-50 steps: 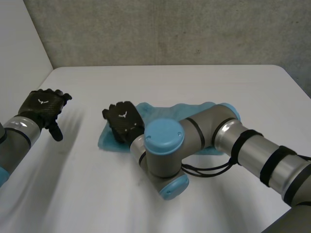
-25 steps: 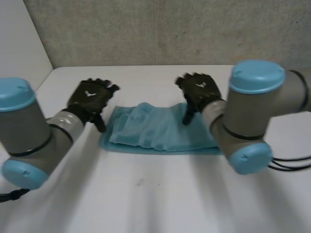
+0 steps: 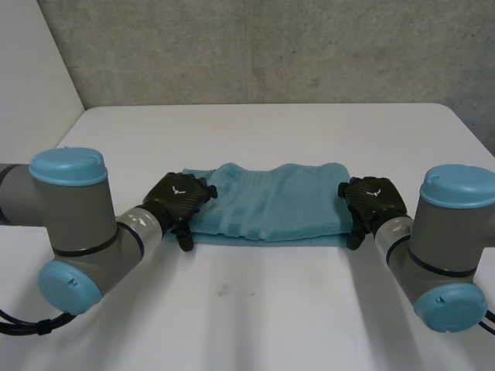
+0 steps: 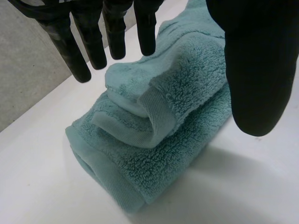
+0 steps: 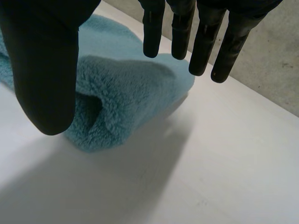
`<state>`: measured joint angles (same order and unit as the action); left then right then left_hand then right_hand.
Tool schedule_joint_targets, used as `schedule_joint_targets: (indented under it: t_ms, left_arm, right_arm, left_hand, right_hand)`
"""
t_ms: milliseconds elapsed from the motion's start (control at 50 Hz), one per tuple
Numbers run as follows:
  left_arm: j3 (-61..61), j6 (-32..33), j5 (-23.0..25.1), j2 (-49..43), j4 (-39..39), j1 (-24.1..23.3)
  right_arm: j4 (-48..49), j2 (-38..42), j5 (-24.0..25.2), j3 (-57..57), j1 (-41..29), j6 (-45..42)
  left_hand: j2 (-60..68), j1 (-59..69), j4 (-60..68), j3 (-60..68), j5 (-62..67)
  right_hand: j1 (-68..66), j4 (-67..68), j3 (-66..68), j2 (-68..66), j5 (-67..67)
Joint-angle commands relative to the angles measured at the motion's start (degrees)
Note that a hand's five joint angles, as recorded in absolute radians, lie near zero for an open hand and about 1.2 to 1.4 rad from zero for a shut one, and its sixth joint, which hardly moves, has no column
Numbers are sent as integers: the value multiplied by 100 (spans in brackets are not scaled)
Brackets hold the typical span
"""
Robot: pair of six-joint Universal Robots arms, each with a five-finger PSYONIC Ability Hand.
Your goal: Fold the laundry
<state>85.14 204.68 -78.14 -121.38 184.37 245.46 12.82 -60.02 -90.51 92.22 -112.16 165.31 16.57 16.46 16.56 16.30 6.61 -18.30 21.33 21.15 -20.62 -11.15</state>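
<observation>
Teal towel (image 3: 271, 205), layered end beneath left hand (image 4: 254, 70)

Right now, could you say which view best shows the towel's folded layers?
The left wrist view: the towel shows its stacked hems close up. The head view gives its outline; the right wrist view, one end.

In the head view the left robot hand (image 3: 178, 202) and right robot hand (image 3: 370, 201) hide both ends of the towel (image 3: 271, 201).
</observation>
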Motion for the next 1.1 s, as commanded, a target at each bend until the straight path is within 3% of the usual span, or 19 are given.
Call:
schedule_joint_targets:
  t_ms: [20, 160, 200, 420, 680, 900, 940, 1100]
  left_arm:
    - [99, -7, -26, 1, 433, 2]
    - [126, -7, -377, -70, 951, 10]
    - [169, 2, -692, -61, 1214, 10]
    - [564, 502, -975, 88, 1374, 142]
    - [1233, 925, -975, 361, 1567, 212]
    - [1330, 916, -1028, 545, 1611, 177]
    - [1356, 907, -1028, 624, 1602, 177]
    - [1488, 864, -1274, 1194, 1550, 195]
  right_arm:
    - [63, -1, -19, 139, 116, 81]
    - [212, -10, -28, 279, 221, 116]
    - [238, -10, -28, 332, 213, 203]
    - [247, -10, 59, 341, 186, 1354]
    - [335, 95, 218, 253, 133, 1900]
    - [564, 394, 130, 209, 212, 1803]
    - [520, 359, 121, 235, 230, 1777]
    - [406, 70, 174, 437, 800, 655]
  left_hand:
    - [1466, 1477, 1466, 1493, 1461]
    - [4003, 4014, 4004, 4030, 3999]
    - [4930, 4941, 4931, 4957, 4925]
    - [5135, 5146, 5136, 5162, 5130]
    - [4496, 4507, 4497, 4523, 4492]
    - [2898, 2909, 2899, 2925, 2894]
    - [2663, 2674, 2664, 2690, 2659]
    - [565, 576, 566, 592, 560]
  right_hand:
    - [-1062, 759, 777, -830, -777]
    - [-1382, 1079, 1097, -1150, -1097]
    - [-1382, 1079, 1097, -1150, -1097]
    - [-1769, 1465, 1483, -1537, -1483]
    - [-2374, 2070, 2088, -2142, -2089]
    - [-6167, 5863, 5881, -5934, -5881]
    - [-6170, 5867, 5885, -5938, -5885]
    - [-6170, 5867, 5885, -5938, -5885]
